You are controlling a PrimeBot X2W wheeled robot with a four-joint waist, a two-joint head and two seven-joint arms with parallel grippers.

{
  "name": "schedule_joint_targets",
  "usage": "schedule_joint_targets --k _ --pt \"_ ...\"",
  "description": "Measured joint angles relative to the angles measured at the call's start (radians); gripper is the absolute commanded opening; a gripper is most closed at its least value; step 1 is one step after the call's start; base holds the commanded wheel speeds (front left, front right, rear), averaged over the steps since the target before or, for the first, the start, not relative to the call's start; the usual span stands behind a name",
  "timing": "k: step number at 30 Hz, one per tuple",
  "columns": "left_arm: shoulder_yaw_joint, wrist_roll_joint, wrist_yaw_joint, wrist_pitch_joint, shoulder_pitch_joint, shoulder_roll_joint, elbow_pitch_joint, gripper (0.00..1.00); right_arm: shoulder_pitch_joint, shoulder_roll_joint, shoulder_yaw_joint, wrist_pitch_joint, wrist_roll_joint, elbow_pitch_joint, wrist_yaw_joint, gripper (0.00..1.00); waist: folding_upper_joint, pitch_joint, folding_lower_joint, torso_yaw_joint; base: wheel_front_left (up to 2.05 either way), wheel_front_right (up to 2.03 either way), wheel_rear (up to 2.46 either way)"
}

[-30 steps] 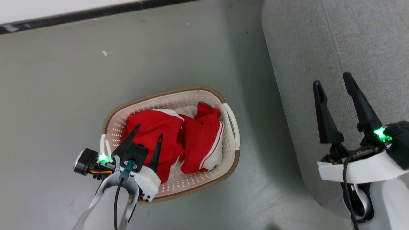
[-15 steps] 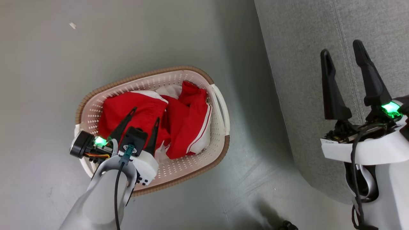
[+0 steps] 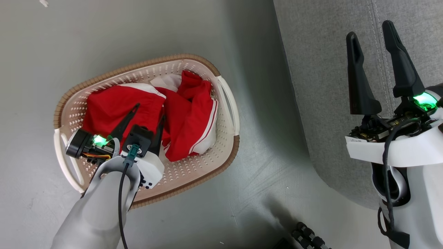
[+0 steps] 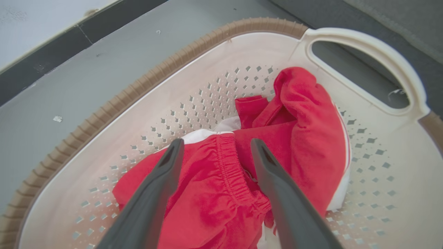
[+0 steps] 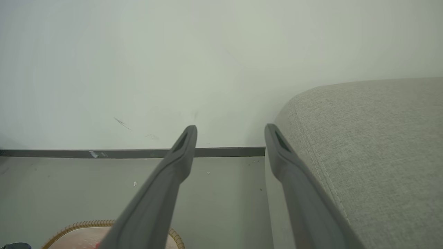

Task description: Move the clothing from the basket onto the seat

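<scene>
Red clothing (image 3: 152, 117) with white stripes and panels lies heaped in the cream basket (image 3: 225, 100) with its brown rim, on the floor left of the grey seat (image 3: 322, 69). My left gripper (image 3: 149, 111) is open and reaches down over the left red garment; in the left wrist view its fingers straddle the gathered waistband of the clothing (image 4: 221, 180) inside the basket (image 4: 193, 86), with nothing gripped. My right gripper (image 3: 369, 28) stands open over the seat, holding nothing. In the right wrist view that gripper (image 5: 230, 133) points at the wall, with the seat (image 5: 373, 138) on its right.
The grey floor (image 3: 104, 38) surrounds the basket. A white wall with a dark skirting strip (image 5: 104, 153) lies beyond it. A black ribbed part (image 3: 308, 237) sticks up at the bottom edge between basket and seat. The basket's rim (image 5: 86, 224) peeks in low in the right wrist view.
The head camera has tilted down and the picture has shifted; the wall strip has left the head view. My left gripper has sunk a little further toward the clothing, staying open. The right gripper has shifted a little, still open.
</scene>
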Motion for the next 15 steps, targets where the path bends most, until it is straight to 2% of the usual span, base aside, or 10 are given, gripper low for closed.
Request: schedule_joint_targets --k 15 --pt "-0.002 0.018 0.008 0.0 -0.057 0.022 0.038 1.0 -0.041 0.0 0.006 0.0 0.034 0.001 0.0 1.0 0.0 0.083 0.0 -0.048 0.0 0.0 0.0"
